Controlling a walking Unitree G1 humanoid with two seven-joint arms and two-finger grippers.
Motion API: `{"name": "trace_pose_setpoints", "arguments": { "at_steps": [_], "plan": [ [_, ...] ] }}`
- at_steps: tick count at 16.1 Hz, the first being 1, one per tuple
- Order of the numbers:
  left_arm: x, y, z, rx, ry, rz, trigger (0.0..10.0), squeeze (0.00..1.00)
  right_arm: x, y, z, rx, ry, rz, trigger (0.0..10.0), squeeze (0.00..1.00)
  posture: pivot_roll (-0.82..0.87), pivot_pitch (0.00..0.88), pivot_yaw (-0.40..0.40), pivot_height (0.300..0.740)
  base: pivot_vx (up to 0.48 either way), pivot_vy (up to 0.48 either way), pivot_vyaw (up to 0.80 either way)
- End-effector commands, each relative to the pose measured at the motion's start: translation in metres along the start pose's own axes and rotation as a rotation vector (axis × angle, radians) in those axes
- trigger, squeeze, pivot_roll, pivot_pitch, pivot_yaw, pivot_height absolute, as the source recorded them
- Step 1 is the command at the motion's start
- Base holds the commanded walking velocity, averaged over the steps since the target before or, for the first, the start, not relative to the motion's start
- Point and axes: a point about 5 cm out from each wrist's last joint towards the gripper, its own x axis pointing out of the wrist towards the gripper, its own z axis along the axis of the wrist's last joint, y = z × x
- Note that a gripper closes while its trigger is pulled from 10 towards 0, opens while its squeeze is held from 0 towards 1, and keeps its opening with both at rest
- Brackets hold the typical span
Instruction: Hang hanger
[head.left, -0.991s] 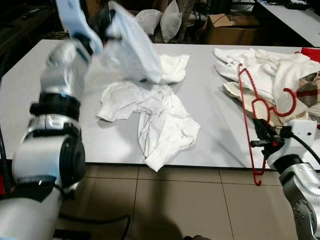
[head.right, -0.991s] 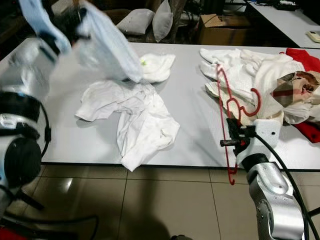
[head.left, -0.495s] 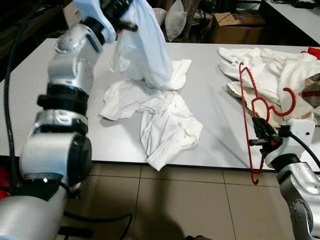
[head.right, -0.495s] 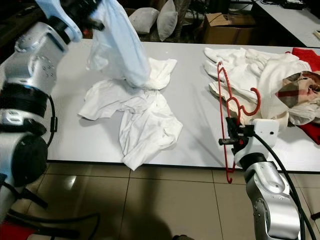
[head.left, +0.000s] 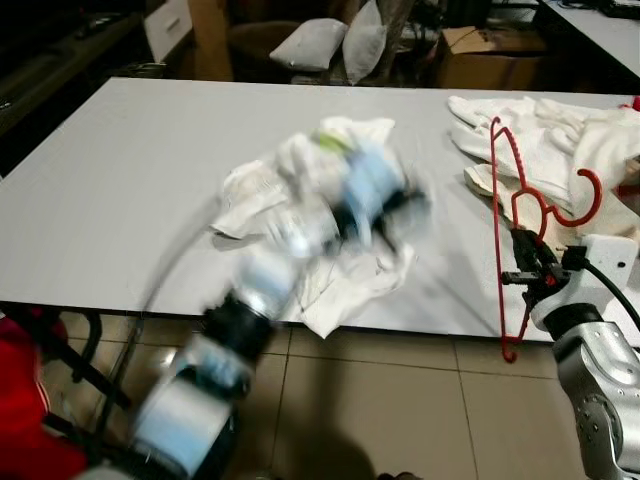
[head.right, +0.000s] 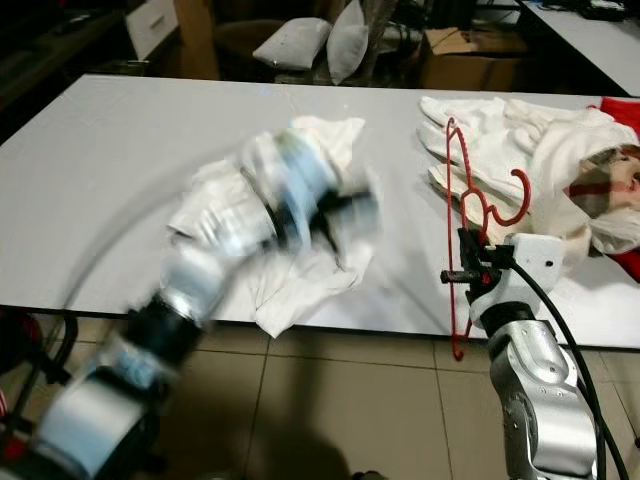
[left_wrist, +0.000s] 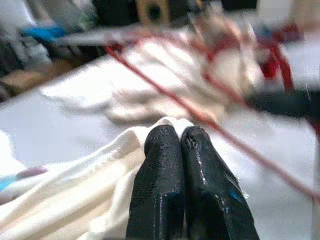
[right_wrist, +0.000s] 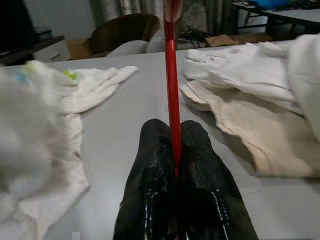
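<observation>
A red plastic hanger (head.left: 497, 200) stands upright at the table's (head.left: 120, 200) right front edge, its hook (head.left: 590, 195) pointing right. My right gripper (head.left: 528, 272) is shut on its shoulder near the hook; the right wrist view shows it pinched between the black fingers (right_wrist: 155, 150). A crumpled white garment (head.left: 350, 290) lies mid-table. My left arm is blurred as it sweeps low across it, with the left gripper (head.left: 398, 205) near the garment's right side. In the left wrist view the left gripper (left_wrist: 179, 135) is shut with white cloth (left_wrist: 100, 175) at its tips.
A heap of white and cream clothes (head.left: 540, 140) lies at the table's back right, just behind the hanger. Grey cushions (head.left: 315, 40) and a cardboard box (head.left: 490, 60) sit beyond the far edge. Tiled floor (head.left: 380, 400) runs in front.
My left arm has swung down from holding the white garment high at the back left to low over the table's middle. The right gripper and hanger have stayed in place.
</observation>
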Motion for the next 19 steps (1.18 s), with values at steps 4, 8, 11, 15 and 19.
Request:
{"name": "trace_pose_setpoints", "arguments": {
  "at_steps": [4,8,11,15,19],
  "plan": [
    [-0.048,0.013,-0.005,0.108,0.105,-0.078,10.0,1.0,-0.012,-0.002,-0.004,-0.006,0.019,-0.002,10.0,0.0,0.02,0.0,0.052,0.74,0.0,0.0,0.0],
    [-0.086,0.011,-0.004,0.173,0.164,-0.238,10.0,1.0,-0.01,-0.001,-0.004,-0.006,0.023,0.007,10.0,0.0,0.02,0.0,0.05,0.74,0.0,0.0,0.0],
    [-0.103,0.034,0.0,0.156,0.181,-0.119,10.0,1.0,-0.01,-0.003,-0.003,-0.009,0.019,0.001,10.0,0.0,0.01,0.0,0.056,0.74,0.0,0.0,0.0],
    [-0.098,0.03,-0.022,0.215,0.266,-0.082,10.0,0.95,-0.015,-0.005,-0.005,-0.013,0.025,-0.01,10.0,0.0,0.0,0.0,0.072,0.74,0.0,0.0,0.0],
    [-0.081,0.009,-0.039,0.217,0.259,-0.152,10.0,0.0,-0.019,-0.006,-0.005,-0.014,0.028,-0.023,10.0,0.0,-0.02,0.0,0.085,0.74,0.0,0.0,0.0]
  ]
}}
